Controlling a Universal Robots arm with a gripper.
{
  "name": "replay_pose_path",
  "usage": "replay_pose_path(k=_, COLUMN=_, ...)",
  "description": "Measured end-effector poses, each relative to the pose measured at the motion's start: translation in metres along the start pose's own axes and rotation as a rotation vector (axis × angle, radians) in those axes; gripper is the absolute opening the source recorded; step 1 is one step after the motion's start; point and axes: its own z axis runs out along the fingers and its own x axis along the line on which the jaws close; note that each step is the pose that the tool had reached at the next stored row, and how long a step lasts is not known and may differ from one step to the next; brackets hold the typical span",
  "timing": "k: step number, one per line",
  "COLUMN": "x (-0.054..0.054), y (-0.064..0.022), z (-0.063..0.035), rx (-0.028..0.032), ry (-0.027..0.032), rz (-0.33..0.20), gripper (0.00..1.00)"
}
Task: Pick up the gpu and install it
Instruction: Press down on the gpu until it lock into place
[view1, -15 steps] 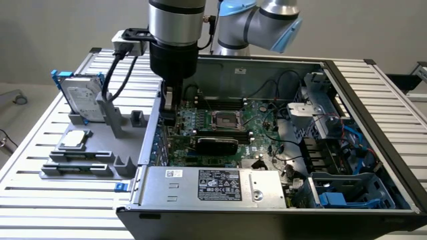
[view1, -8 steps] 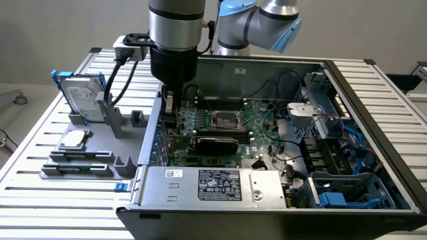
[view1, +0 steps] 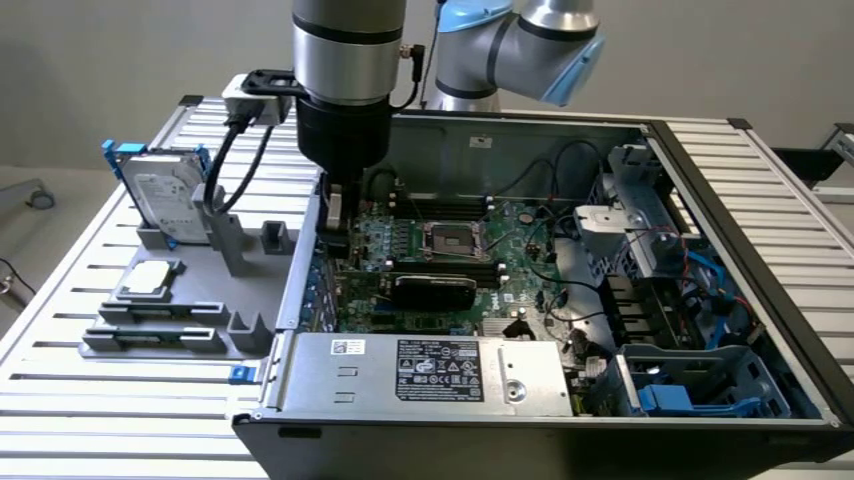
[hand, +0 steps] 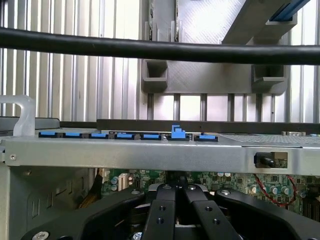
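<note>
The gpu (view1: 430, 290) is a black card standing on edge across the motherboard inside the open computer case (view1: 747, 250), its length running toward the exterior view's right. My gripper (view1: 336, 235) reaches down just inside the case's rear wall, at the exterior view's left, close to the card's left end. In the wrist view the two black fingers meet at the gripper (hand: 176, 189), shut, over the green board. They do not touch the card.
A row of blue slot clips (hand: 100, 135) lines the case's rear wall (hand: 150, 155), and one clip (hand: 177, 131) is raised. Outside the case, a grey stand (view1: 174, 330) holds a hard drive (view1: 167, 200) and a CPU chip (view1: 150, 278). The power supply (view1: 427, 370) fills the near side.
</note>
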Motion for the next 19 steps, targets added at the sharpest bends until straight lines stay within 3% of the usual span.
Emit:
replay_pose_path(k=6, x=0.0, y=-0.0009, z=0.0001, rx=0.0002, ry=-0.0065, rz=-0.001, gripper=0.11)
replay_pose_path(k=12, x=-0.0003, y=-0.0023, z=-0.0001, rx=0.0014, ry=-0.0191, rz=-0.002, gripper=0.11)
replay_pose_path(k=16, x=-0.0005, y=-0.0022, z=0.003, rx=0.0111, ry=-0.0221, rz=-0.002, gripper=0.11)
replay_pose_path(k=19, x=-0.0008, y=-0.0002, z=0.0045, rx=0.0133, ry=-0.0219, rz=-0.002, gripper=0.11)
